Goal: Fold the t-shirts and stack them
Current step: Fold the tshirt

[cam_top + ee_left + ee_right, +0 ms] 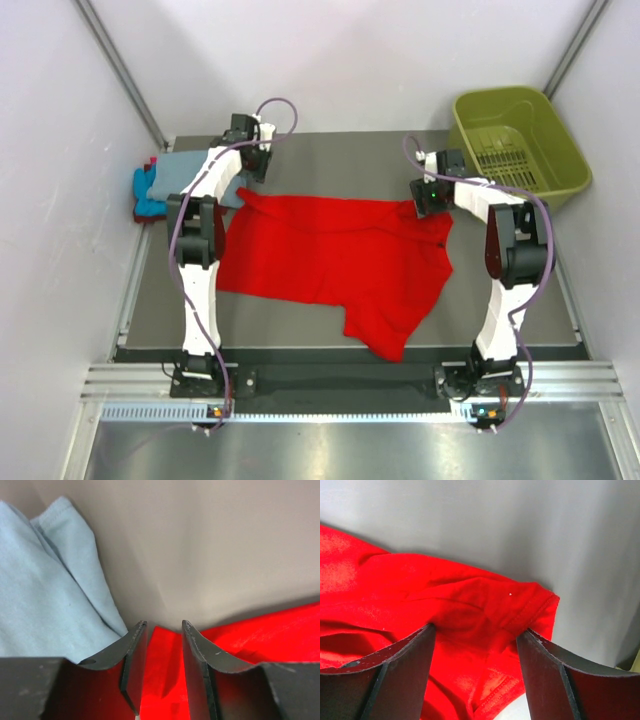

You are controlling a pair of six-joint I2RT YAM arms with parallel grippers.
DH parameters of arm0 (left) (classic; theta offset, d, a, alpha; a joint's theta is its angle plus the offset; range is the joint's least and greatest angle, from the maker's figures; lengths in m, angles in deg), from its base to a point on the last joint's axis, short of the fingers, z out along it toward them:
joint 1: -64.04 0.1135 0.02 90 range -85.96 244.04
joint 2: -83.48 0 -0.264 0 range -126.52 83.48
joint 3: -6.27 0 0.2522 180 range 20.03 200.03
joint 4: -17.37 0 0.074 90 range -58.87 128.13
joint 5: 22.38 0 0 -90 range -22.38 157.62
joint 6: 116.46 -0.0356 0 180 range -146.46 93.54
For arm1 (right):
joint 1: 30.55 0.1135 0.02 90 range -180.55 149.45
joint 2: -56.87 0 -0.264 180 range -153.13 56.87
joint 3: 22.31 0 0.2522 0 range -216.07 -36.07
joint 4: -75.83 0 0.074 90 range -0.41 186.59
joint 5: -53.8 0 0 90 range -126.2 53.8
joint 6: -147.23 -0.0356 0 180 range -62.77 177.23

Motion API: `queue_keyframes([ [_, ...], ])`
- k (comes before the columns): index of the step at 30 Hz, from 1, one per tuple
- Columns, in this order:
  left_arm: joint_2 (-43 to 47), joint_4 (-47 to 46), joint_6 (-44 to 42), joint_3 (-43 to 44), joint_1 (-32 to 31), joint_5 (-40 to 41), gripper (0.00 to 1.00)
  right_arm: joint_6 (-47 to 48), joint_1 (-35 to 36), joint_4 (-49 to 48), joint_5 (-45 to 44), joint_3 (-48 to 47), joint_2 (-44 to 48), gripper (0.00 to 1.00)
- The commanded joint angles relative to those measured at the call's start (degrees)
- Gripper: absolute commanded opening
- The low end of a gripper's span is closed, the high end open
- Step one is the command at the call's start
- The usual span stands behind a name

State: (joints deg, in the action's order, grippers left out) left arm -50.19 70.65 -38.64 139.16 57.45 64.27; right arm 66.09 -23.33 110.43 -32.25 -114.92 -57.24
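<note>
Top external view shows the red t-shirt spread flat on the bench between my two arms. My left gripper is nearly shut, above the shirt's red edge but not pinching it. The grey-blue t-shirt lies just left of it. My right gripper is spread wide over the shirt's hem, holding nothing.

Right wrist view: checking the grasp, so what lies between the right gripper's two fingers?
Red t-shirt cloth, a hemmed corner, lies between the open right gripper fingers; the right wrist view shows it.
</note>
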Motion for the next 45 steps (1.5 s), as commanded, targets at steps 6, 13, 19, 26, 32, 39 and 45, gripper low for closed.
queue_keyframes([
  [6,0.95,3.1,-2.84,-2.15,0.61,2.83,0.34,-0.51,0.86,-1.06,0.01,-3.59,-0.59,0.66],
  [13,-1.07,4.33,-3.28,-1.98,1.23,2.83,0.33,-0.43,0.86,-0.8,0.1,-3.68,-0.51,0.66],
  [19,-1.77,5.82,-3.19,-1.71,1.23,2.65,0.29,-0.16,0.86,-0.8,-0.17,-3.42,-0.24,0.66],
  [26,-1.86,7.32,-3.46,-1.71,1.23,1.69,0.09,-0.51,0.86,-1.15,0.1,-3.59,-0.68,0.66],
  [32,-0.64,5.39,-2.23,-1.01,1.23,1.51,0.0,-0.51,1.04,-1.15,0.1,-3.86,-0.86,0.66],
  [39,5.25,1.43,-1.97,-2.05,1.23,1.51,0.0,-0.51,1.13,-0.89,0.18,-4.38,-0.59,0.66],
  [45,13.42,-1.29,-2.4,-11.18,1.23,1.6,0.0,-0.07,1.39,-0.98,0.01,-3.33,0.28,0.66],
])
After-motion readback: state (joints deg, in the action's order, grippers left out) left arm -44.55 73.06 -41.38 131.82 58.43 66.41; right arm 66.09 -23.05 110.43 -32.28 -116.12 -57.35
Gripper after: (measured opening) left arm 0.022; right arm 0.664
